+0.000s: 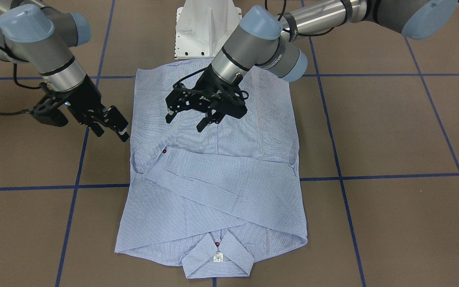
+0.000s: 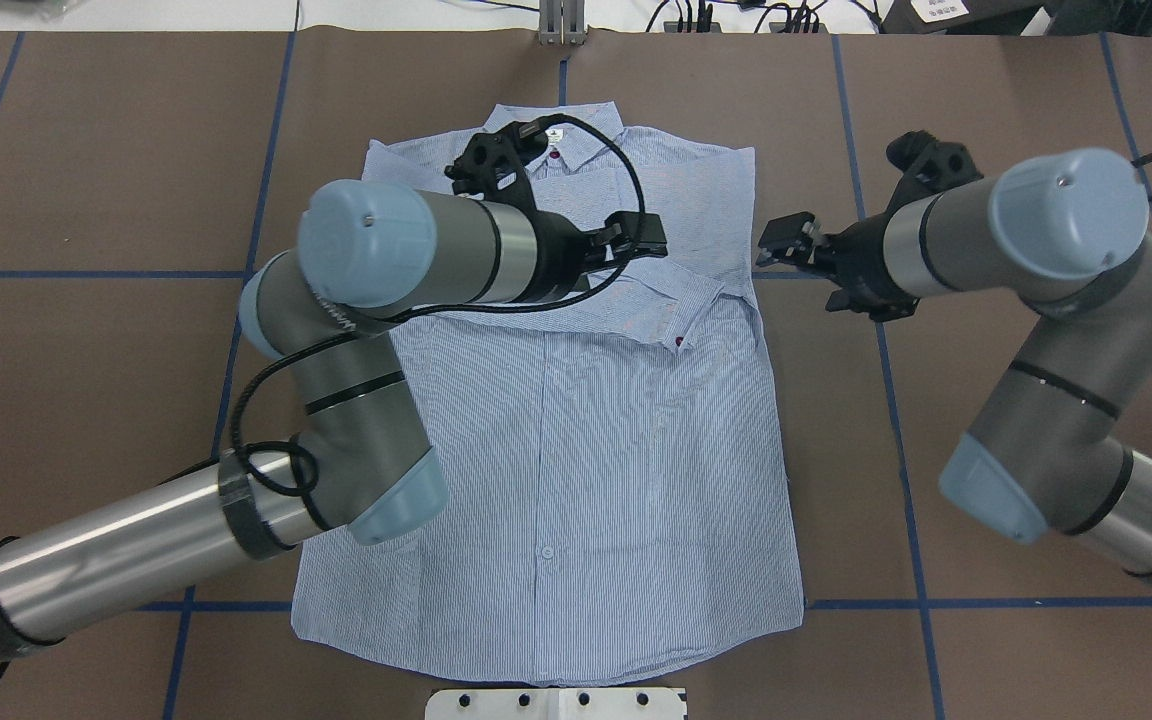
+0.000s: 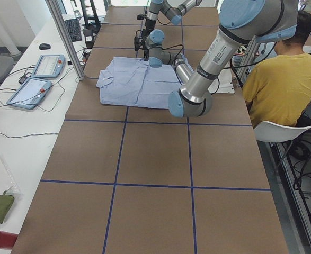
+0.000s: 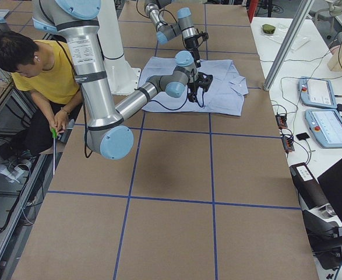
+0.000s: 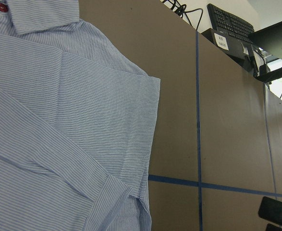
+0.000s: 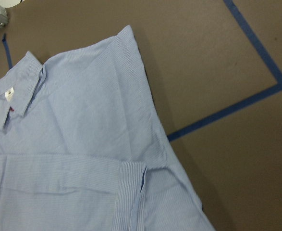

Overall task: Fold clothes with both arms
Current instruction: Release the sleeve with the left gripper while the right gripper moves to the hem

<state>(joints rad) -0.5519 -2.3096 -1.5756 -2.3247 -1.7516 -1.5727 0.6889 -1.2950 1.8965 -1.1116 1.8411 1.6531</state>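
The light blue striped shirt (image 1: 213,191) lies flat on the brown table, its collar (image 1: 217,259) pointing away from the robot. Both sleeves are folded across the chest. My left gripper (image 1: 185,121) hovers over the shirt's middle, open, with nothing between its fingers. In the overhead view it (image 2: 648,238) sits above the folded sleeve. My right gripper (image 1: 112,131) hangs open just beside the shirt's edge, off the cloth, near the sleeve cuff (image 2: 681,335). The right wrist view shows the collar label (image 6: 8,95) and a cuff (image 6: 128,192).
The white pedestal base (image 1: 207,28) stands at the shirt's hem end. Blue tape lines (image 1: 373,175) grid the brown table. A person in a yellow shirt (image 3: 282,79) sits beside the robot. Control tablets (image 3: 38,79) and cables lie on the side bench.
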